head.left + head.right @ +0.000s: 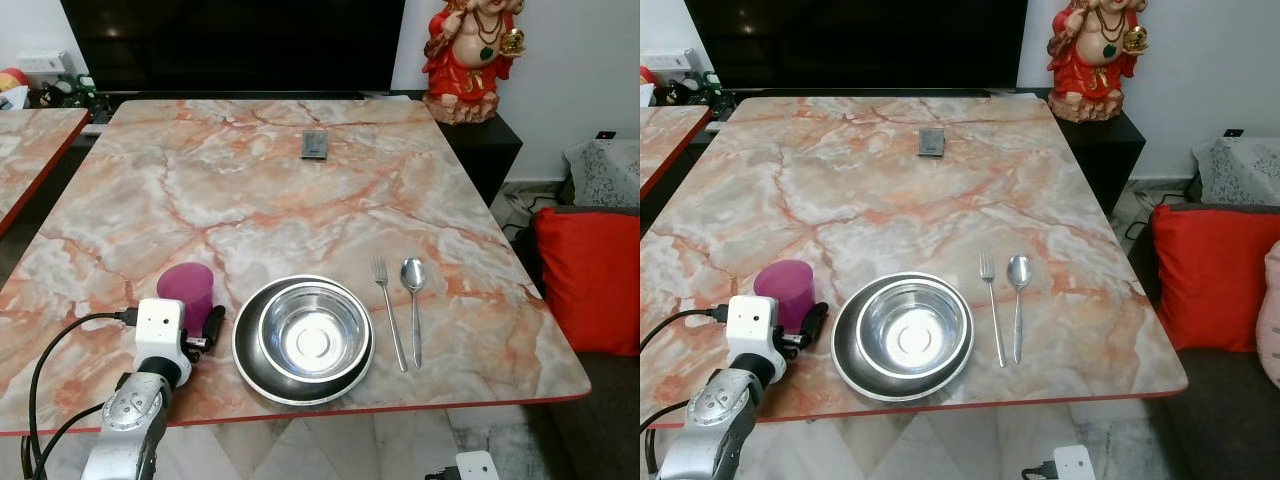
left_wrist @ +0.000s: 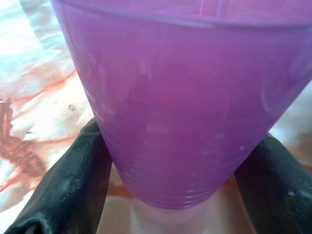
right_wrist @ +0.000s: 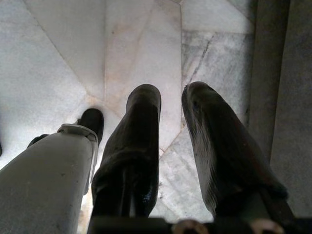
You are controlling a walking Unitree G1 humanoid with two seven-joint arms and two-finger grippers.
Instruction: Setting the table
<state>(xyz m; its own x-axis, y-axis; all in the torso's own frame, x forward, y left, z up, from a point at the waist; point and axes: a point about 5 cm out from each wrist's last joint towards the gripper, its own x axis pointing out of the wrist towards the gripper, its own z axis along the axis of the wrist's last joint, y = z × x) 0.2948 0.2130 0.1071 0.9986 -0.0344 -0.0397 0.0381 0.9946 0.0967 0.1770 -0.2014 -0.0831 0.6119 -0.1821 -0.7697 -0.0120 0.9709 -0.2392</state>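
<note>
At the lower left of the frame the left claw (image 1: 200,335) clamps the purple cup (image 1: 186,291) standing on the worktop (image 1: 300,190) beside the bowl (image 1: 313,331); a jerky release could tip it.

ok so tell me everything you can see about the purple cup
The translucent purple plastic cup stands upright on the marble-patterned table, near the front edge, just left of the steel bowl nested in a steel plate, apart from them. It tapers toward its base, with faint ridges low on the wall. The left hand has a black finger on each side of its lower wall, close against it.
</note>
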